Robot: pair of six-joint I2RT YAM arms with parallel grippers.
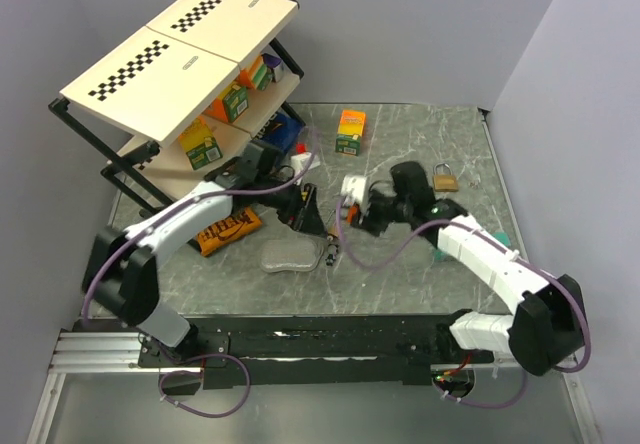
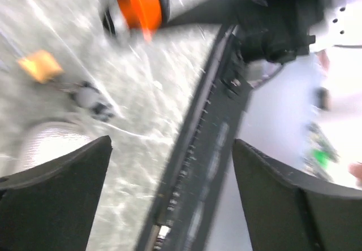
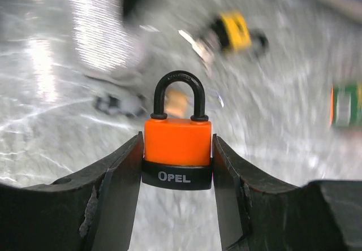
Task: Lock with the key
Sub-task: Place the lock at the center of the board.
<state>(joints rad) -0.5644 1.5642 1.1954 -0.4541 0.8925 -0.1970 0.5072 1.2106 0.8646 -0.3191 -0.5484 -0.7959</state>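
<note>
My right gripper (image 3: 177, 163) is shut on an orange padlock (image 3: 177, 143) with a black base marked OPEL. It holds the lock upright above the table, black shackle pointing away. In the top view the right gripper (image 1: 354, 214) is at the table's middle, facing my left gripper (image 1: 303, 212). The left gripper (image 2: 169, 194) is open and empty, and the blurred padlock (image 2: 138, 2) shows ahead of it. A small grey-and-black padlock and a small brass one lie on the table below the lock. A yellow-headed item with a metal blade (image 3: 232, 30), maybe a key, lies farther off.
A brass padlock (image 1: 446, 178) lies at the right. A clear plastic case (image 1: 285, 256) and an orange snack bag (image 1: 225, 229) lie near the left arm. A shelf rack (image 1: 180, 74) with boxes stands at the back left, and an orange-green box (image 1: 350, 131) at the back.
</note>
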